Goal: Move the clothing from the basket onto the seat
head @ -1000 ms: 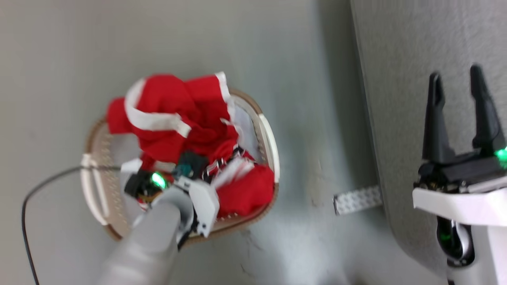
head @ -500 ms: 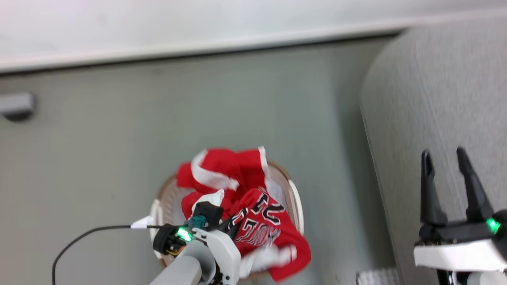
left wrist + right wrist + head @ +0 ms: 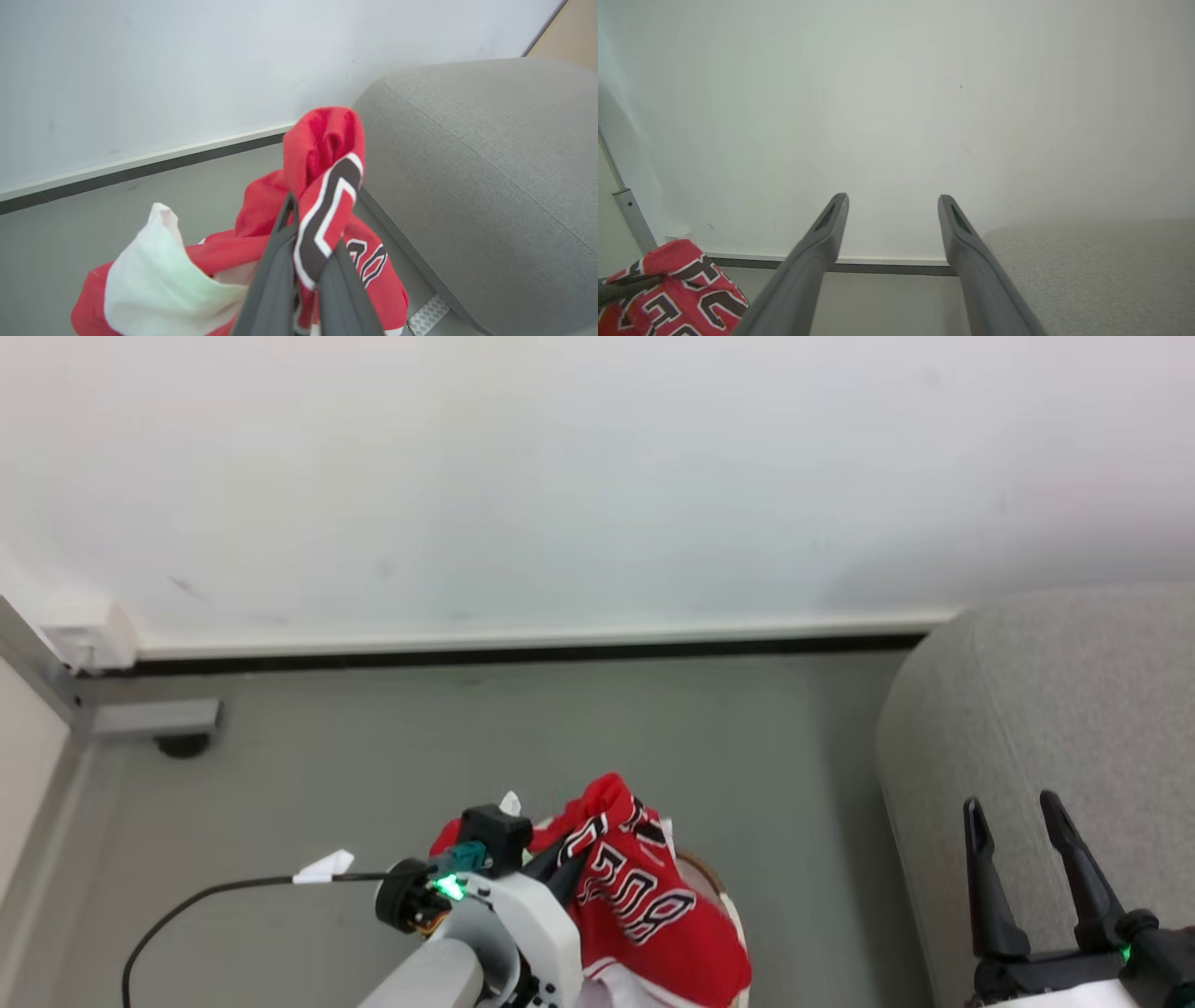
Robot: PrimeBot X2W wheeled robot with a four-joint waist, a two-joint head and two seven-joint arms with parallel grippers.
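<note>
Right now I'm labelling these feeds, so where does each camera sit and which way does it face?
Head view: on the head, facing forward and down at floor, wall and seat; left gripper and right gripper show.
Left wrist view: on the left wrist, looking along the left gripper, shut on the clothing, toward the seat.
Right wrist view: on the right wrist, looking along the open right gripper, toward the wall.
All three share the clothing, seat and wall.

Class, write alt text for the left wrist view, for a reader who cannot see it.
The left end effector is shut on a bright red garment with black-and-white lettering. A light grey sofa lies to the right, with grey floor and a white wall behind.
</note>
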